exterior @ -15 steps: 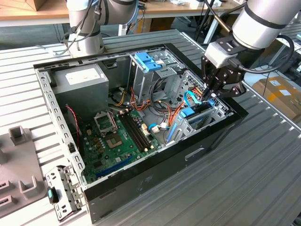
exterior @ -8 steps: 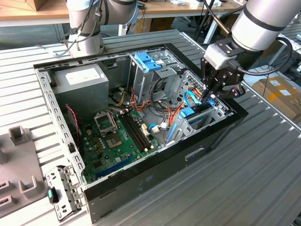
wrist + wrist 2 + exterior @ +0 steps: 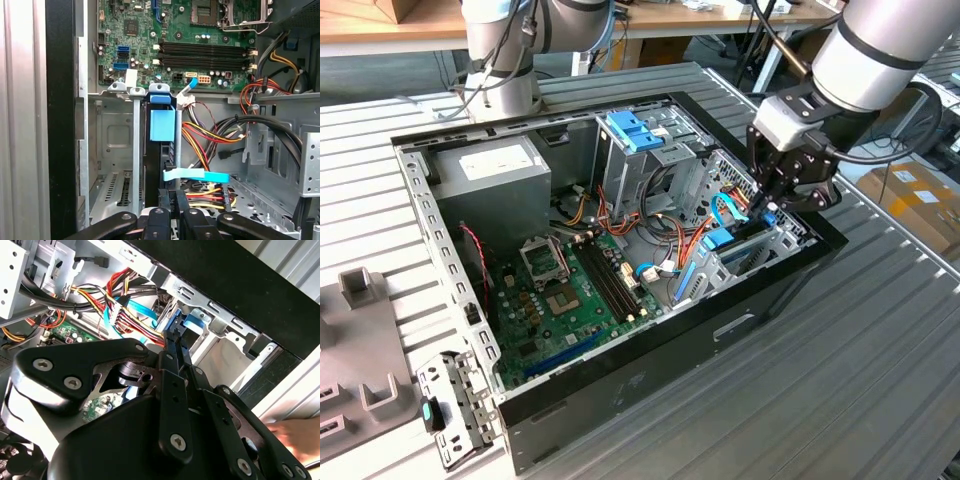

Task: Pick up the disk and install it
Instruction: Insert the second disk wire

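The blue-framed disk (image 3: 161, 150) stands on edge in the case's metal drive bay.

The arm reaches in from the exterior view's right, its pale wrist bent so the black gripper (image 3: 767, 205) points down into the open case. In both wrist views the gripper's (image 3: 173, 210) fingers (image 3: 172, 347) stand close together, pinched on a thin dark edge with blue at its end.

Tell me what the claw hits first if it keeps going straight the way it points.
Most likely the disk itself: the claw sits right at its blue-framed edge, standing on edge in the metal bay. Whether they already touch is unclear.
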`<state>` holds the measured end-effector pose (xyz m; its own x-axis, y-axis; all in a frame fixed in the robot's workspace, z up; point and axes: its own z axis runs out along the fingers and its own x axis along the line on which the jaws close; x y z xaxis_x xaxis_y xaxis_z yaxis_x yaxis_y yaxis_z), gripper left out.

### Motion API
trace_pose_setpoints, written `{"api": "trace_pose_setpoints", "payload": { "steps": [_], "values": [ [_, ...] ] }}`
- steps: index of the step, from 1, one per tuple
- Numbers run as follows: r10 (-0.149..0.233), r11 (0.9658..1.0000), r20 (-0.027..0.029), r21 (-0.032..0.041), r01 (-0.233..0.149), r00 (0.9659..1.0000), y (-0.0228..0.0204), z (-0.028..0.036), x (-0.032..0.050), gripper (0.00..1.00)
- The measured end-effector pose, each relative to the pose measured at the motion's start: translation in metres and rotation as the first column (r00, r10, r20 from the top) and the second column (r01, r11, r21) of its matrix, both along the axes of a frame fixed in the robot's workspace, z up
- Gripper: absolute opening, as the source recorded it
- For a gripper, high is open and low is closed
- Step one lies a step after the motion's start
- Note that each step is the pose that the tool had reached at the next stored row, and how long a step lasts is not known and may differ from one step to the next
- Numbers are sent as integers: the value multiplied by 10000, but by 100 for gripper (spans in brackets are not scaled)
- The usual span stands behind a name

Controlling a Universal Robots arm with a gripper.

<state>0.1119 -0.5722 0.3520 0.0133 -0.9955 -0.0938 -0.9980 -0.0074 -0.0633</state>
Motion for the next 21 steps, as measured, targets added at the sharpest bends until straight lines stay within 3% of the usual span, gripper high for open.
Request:
{"api": "trace_pose_setpoints", "payload": {
  "steps": [21],
  "values": [
    [-194, 9998, 0, 25, 194, 9998, -18, -39, -20, 16]
  ]
}}
